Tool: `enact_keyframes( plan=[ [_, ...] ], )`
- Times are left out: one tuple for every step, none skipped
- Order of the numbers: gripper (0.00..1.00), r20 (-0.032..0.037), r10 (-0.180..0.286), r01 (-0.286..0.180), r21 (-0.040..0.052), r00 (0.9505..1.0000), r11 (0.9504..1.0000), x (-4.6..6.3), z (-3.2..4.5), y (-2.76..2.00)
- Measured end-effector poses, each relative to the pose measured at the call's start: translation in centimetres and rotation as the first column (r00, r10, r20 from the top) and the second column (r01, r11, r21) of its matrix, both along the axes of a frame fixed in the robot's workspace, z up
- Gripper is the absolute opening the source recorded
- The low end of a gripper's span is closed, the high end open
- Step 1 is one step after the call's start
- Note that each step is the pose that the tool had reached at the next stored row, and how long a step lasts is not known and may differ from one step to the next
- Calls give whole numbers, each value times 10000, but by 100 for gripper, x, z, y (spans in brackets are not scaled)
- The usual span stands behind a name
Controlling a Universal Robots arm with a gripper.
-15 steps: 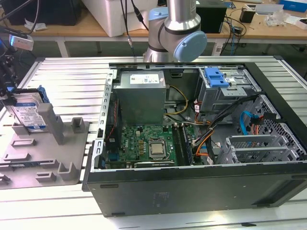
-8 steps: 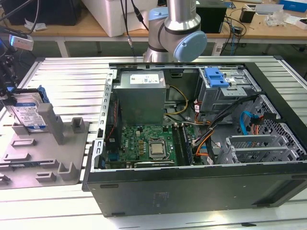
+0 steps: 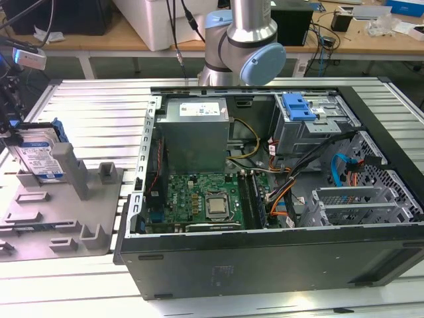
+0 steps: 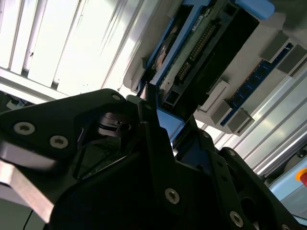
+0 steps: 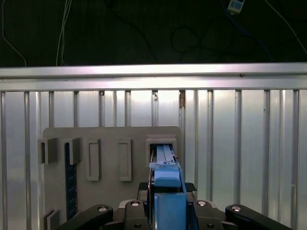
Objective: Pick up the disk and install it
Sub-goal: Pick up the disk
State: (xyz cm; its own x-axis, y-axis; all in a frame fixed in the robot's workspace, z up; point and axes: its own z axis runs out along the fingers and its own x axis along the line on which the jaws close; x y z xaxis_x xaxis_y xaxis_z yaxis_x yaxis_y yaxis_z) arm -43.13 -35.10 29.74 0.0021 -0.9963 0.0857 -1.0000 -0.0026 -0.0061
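The disk (image 3: 38,158), a silver drive with a blue-and-white label in a blue caddy rail, stands on edge at the exterior view's left, at a slot of the grey fixture (image 3: 66,225) and against one of its posts. My gripper (image 3: 11,132) comes down on it from above. In the first wrist view the blue rail of the disk (image 5: 163,167) runs between my fingers, and my gripper (image 5: 167,191) is shut on it over the fixture (image 5: 110,139) slot. The second wrist view shows the disk's circuit-board side (image 4: 192,52) held in my gripper (image 4: 165,127).
An open computer case (image 3: 265,265) lies on the slatted aluminium table (image 3: 93,106), with its motherboard (image 3: 205,202) exposed. A grey drive cage (image 3: 315,129) with a blue latch bracket (image 3: 298,106) sits at its far right. The arm's base (image 3: 242,40) stands behind the case.
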Motion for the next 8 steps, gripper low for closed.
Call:
enact_keyframes(
  plan=[
    [36, 3, 6, -6, 0, 10000, 10000, 0, 1, 0],
    [36, 8, 13, -13, 0, 10000, 10000, -1, 3, -1],
    [36, 17, 21, -21, 0, 10000, 10000, -1, 5, -1],
    [36, 29, 34, -34, 1, 10000, 10000, -1, 10, -1],
    [36, 36, 42, -42, 0, 10000, 10000, -1, 15, -1],
    [36, 54, 60, -60, 0, 10000, 10000, -2, 27, 0],
    [36, 68, 75, -75, 0, 9999, 10000, -3, 39, 0],
    [36, 75, 83, -83, -1, 9999, 10000, -4, 47, 0]
  ],
)
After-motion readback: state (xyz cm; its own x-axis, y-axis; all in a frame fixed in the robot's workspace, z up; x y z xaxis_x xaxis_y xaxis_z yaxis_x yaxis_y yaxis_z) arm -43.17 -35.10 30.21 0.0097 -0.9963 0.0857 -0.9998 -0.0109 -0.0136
